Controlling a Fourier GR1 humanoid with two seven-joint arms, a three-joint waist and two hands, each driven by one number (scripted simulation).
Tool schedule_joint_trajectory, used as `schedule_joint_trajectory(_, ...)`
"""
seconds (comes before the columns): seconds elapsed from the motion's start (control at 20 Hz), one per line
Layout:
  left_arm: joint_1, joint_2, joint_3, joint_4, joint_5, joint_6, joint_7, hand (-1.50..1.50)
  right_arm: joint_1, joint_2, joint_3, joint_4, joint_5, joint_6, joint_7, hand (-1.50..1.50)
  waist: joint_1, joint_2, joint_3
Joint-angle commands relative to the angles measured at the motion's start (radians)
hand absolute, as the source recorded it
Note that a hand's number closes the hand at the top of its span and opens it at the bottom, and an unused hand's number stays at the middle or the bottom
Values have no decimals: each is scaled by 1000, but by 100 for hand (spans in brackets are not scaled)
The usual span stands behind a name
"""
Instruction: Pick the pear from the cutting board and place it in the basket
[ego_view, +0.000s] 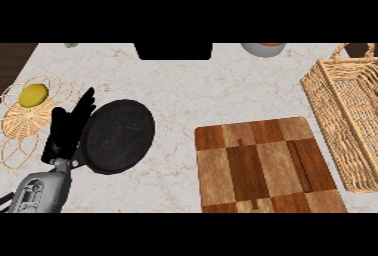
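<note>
dark round pan (118, 136) on the marble counter (214, 90), yellow fruit (33, 95) on woven mat (26, 122) at left

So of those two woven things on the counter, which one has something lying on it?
The flat round woven mat at the left edge: a yellow fruit lies on it. The tall wicker basket at the right shows nothing inside.

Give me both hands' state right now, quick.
Left hand: open, fingers straight and up, holding nothing, resting beside the dark round pan.
Right hand: not in view.

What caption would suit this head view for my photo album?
Robot's open left hand rests beside a dark round pan; bare wooden cutting board, wicker basket at right.
</note>
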Motion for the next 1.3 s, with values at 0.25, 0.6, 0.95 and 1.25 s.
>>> schedule_joint_trajectory(0.25,-35,-39,-33,-8,-42,44,44,0,153,-143,-100,172,-30,-95,-326,150,5,1,1)
schedule_joint_trajectory(0.6,-32,-24,-8,54,-19,9,-28,0,312,-130,-146,208,-50,-177,-465,150,-2,0,0)
schedule_joint_trajectory(0.95,-10,4,17,25,1,-14,-23,0,259,-108,-161,402,-82,-198,-522,150,6,0,0)
schedule_joint_trajectory(1.25,-34,11,27,45,0,-16,-24,0,266,-53,-239,531,-146,-298,-565,-150,6,2,0)
